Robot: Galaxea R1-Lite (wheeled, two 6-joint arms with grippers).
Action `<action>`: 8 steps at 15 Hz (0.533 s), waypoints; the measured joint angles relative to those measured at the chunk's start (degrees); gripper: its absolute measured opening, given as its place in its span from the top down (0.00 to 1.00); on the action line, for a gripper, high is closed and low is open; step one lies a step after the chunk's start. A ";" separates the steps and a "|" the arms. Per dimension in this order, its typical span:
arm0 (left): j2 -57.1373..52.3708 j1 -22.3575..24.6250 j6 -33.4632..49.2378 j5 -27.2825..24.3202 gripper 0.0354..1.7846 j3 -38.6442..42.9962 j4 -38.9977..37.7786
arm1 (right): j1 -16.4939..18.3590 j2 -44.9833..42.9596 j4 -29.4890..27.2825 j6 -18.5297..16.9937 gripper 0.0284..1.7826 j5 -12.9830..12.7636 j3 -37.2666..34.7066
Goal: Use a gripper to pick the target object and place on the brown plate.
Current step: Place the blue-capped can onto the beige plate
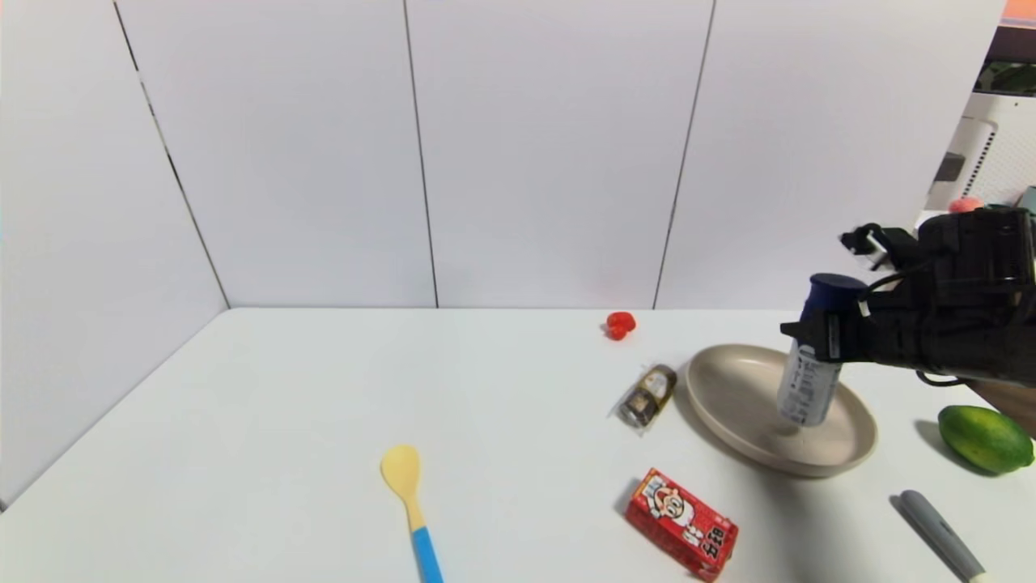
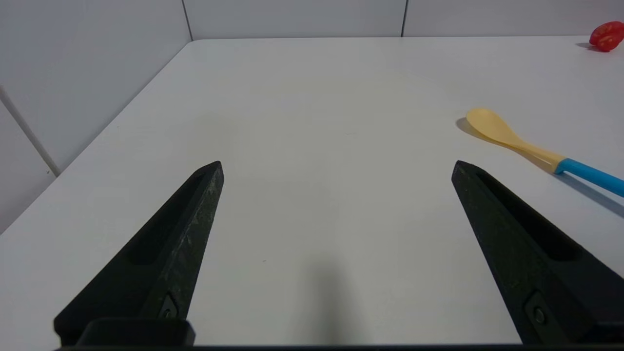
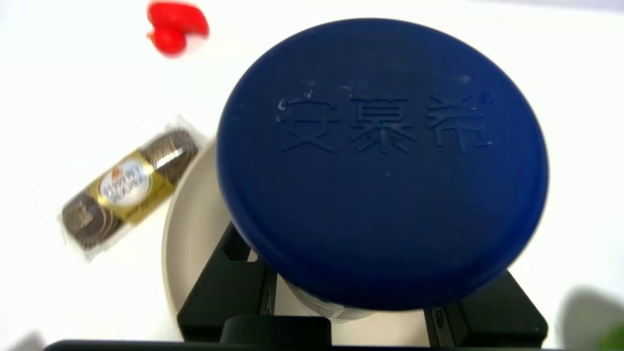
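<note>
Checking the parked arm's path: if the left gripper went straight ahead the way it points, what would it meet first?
Nothing close: the open left gripper faces bare table. The spoon lies off to one side; the far wall looks first, though depth is unclear.

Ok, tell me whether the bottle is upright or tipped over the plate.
Nearly upright: the bottle leans slightly, cap up, base just above the brown plate, held in the right gripper.
</note>
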State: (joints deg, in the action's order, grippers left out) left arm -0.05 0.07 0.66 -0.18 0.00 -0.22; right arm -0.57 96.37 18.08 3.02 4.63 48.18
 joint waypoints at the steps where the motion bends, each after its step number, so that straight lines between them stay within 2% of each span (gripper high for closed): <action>1: 0.00 0.00 0.00 0.00 0.06 0.00 0.00 | 0.20 0.46 2.82 0.59 0.57 0.63 -1.46; 2: 0.00 0.00 0.00 0.00 0.06 0.00 0.00 | 0.30 0.66 3.56 0.88 0.57 0.88 -2.54; 8: 0.00 -0.02 0.02 0.00 0.06 0.00 -0.02 | 0.09 -0.83 3.67 1.30 0.30 1.12 -5.53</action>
State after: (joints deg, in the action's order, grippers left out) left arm -0.05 0.05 0.68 -0.18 0.00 -0.24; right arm -0.49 95.54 21.75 4.33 5.75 42.64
